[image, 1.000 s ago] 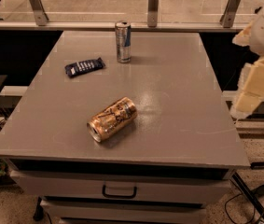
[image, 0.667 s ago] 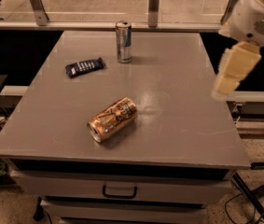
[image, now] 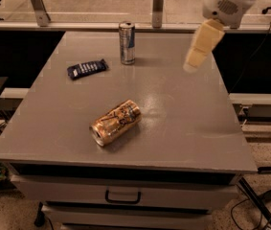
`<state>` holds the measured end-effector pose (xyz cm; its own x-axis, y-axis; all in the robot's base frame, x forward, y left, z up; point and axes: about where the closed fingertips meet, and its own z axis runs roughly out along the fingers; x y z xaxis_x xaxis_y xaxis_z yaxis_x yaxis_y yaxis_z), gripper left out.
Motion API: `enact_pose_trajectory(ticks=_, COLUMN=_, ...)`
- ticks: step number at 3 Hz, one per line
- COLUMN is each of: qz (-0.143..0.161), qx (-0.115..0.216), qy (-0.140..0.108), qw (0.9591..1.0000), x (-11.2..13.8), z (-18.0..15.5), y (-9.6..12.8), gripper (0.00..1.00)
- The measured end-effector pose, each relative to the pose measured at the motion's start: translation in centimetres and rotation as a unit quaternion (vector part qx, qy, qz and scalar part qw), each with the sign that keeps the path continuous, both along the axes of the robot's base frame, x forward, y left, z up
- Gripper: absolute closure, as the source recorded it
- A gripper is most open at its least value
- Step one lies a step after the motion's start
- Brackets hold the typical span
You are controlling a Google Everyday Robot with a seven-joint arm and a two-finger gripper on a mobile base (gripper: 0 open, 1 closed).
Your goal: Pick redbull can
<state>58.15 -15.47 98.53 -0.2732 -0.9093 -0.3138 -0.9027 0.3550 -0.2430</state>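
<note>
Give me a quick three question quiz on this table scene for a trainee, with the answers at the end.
1. True or false: the redbull can stands upright near the far edge of the table.
2. Which can lies on its side? A) redbull can B) gold can C) both
3. Fill in: in the camera view, the gripper hangs to the ___ of the redbull can, apart from it.
Key: 1 true; 2 B; 3 right.
</note>
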Motion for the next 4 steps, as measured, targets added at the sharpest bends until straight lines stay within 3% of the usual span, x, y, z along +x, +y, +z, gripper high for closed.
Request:
enact_pose_trajectory(ticks=1, qz=-0.022, qx=0.032, qy=-0.010, qw=0.9992, x=5.5, z=-1.1, y=2.9, gripper=0.00)
enact_pose_trajectory(ticks=3, qz=-0.050, qx=0.074, qy=-0.024, qw=0.9957, x=11.7, z=-3.3, y=7.9, gripper=0.00)
enact_pose_trajectory(ticks=4, qz=-0.060, qx=0.095, qy=-0.026, qw=0.9933, x=13.6, z=-4.2, y=9.7, gripper=0.00)
